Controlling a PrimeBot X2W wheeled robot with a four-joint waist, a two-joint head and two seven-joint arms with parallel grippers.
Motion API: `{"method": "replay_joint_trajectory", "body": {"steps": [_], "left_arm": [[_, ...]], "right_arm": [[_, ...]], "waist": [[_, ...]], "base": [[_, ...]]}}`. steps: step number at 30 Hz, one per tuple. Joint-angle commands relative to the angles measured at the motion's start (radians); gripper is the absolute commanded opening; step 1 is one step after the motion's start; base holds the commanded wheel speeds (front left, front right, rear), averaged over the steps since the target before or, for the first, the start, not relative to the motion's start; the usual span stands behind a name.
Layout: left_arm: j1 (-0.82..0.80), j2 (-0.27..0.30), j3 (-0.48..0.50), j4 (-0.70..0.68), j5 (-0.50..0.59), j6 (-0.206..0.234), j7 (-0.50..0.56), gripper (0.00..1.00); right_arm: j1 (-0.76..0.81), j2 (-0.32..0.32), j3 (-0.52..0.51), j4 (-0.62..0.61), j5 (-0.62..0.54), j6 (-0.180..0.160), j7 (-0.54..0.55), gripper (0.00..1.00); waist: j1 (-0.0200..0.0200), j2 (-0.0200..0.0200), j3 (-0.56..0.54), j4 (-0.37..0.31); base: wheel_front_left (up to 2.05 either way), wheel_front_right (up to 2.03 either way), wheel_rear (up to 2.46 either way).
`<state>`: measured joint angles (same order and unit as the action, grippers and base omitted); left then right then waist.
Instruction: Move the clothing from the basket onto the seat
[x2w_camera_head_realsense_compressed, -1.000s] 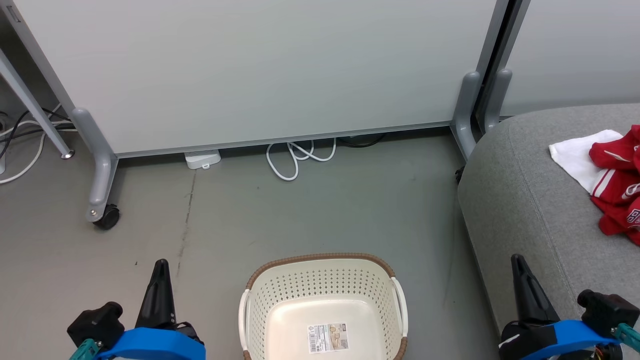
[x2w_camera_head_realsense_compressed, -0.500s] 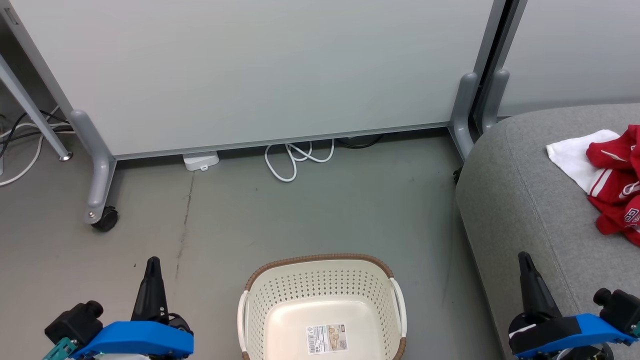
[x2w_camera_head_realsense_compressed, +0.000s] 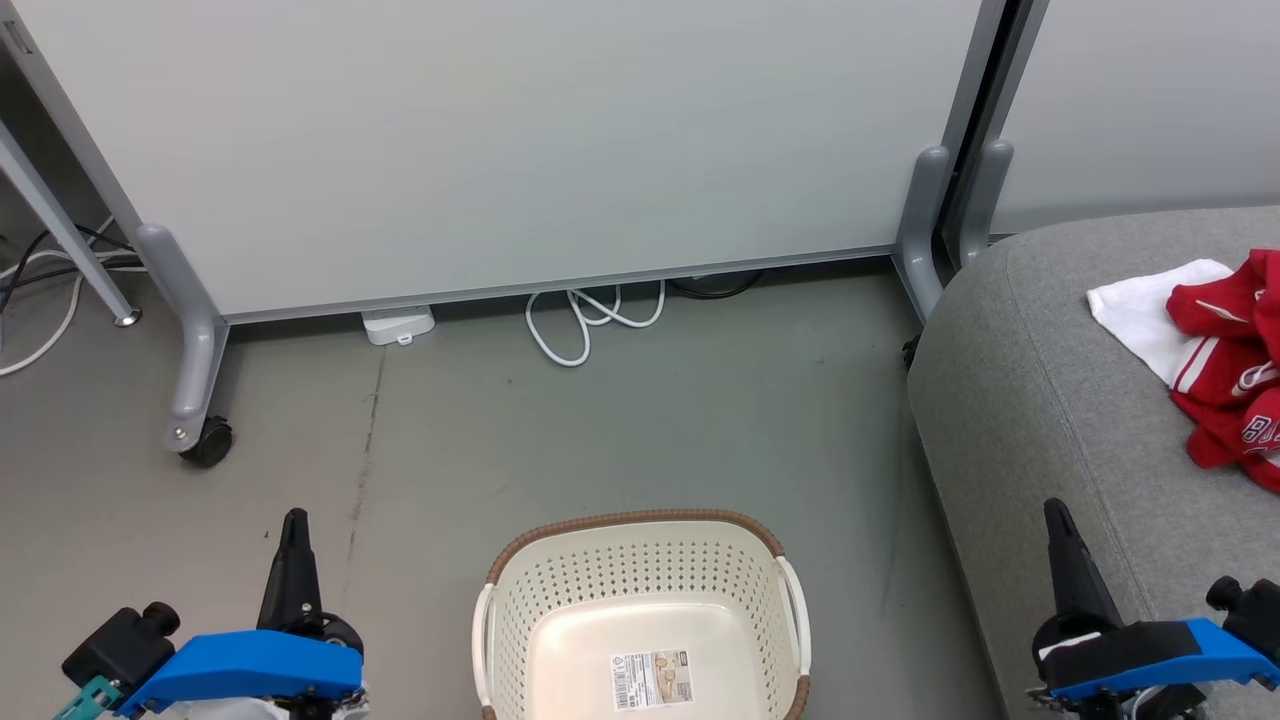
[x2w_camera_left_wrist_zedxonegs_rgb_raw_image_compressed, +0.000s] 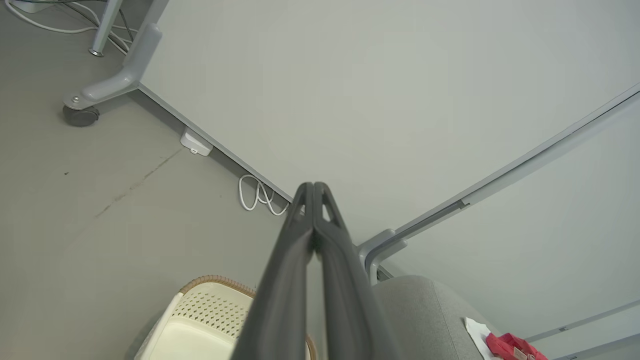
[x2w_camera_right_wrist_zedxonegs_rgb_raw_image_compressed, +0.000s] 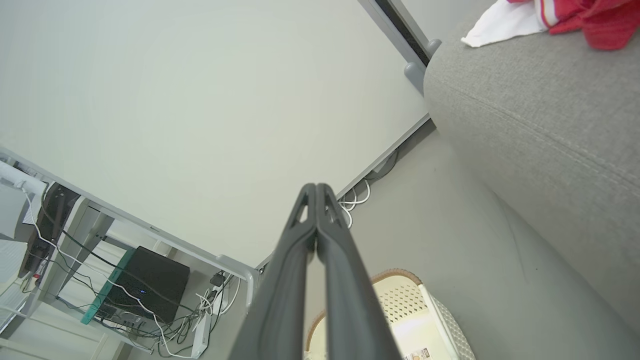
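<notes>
A grey floor (x2w_camera_head_realsense_compressed: 600, 430) is stretching out before a pale partition (x2w_camera_head_realsense_compressed: 500, 150). I am holding both my left gripper (x2w_camera_head_realsense_compressed: 295, 520) and my right gripper (x2w_camera_head_realsense_compressed: 1054, 508) fully closed on nothing, one at each side of the basket (x2w_camera_head_realsense_compressed: 640, 520) on the floor. The clothing (x2w_camera_head_realsense_compressed: 1225, 425) is lying on the seat (x2w_camera_head_realsense_compressed: 1030, 400), up beyond my right gripper and well apart from it.

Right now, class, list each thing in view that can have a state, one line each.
basket: upright on the floor, empty apart from a label inside.
clothing: heaped on the seat, red pieces partly over the white one.
seat: carrying the clothing.
left gripper: shut, holding nothing.
right gripper: shut, holding nothing.
white cable: looped on the floor.
</notes>
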<state>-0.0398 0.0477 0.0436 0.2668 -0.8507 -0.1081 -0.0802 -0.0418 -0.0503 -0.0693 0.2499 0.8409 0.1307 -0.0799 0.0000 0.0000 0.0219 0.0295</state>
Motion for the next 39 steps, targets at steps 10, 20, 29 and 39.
{"method": "replay_joint_trajectory", "body": {"steps": [10, 20, 29, 39], "left_arm": [[-0.038, 0.003, 0.018, -0.017, -0.149, -0.009, 0.038, 0.0], [-0.044, 0.003, 0.027, -0.018, -0.249, -0.013, 0.064, 0.0], [-0.05, 0.003, 0.035, -0.019, -0.341, -0.015, 0.088, 0.0], [-0.055, 0.003, 0.043, -0.02, -0.435, -0.019, 0.113, 0.0]], "right_arm": [[-0.034, -0.001, -0.011, -0.012, 0.151, 0.0, 0.038, 0.0], [-0.041, -0.001, -0.017, -0.011, 0.253, 0.0, 0.064, 0.0], [-0.047, -0.001, -0.022, -0.011, 0.346, 0.0, 0.088, 0.0], [-0.052, 0.0, -0.027, -0.01, 0.441, 0.0, 0.113, 0.0]], "waist": [[0.0, 0.0, -0.003, -0.004], [0.0, 0.0, -0.005, -0.007], [0.0, 0.0, -0.007, -0.01], [0.0, 0.0, -0.009, -0.014]], "base": [[0.0, 0.0, 0.0], [0.0, 0.0, 0.0], [0.0, 0.0, 0.0], [0.0, 0.0, 0.0]]}}
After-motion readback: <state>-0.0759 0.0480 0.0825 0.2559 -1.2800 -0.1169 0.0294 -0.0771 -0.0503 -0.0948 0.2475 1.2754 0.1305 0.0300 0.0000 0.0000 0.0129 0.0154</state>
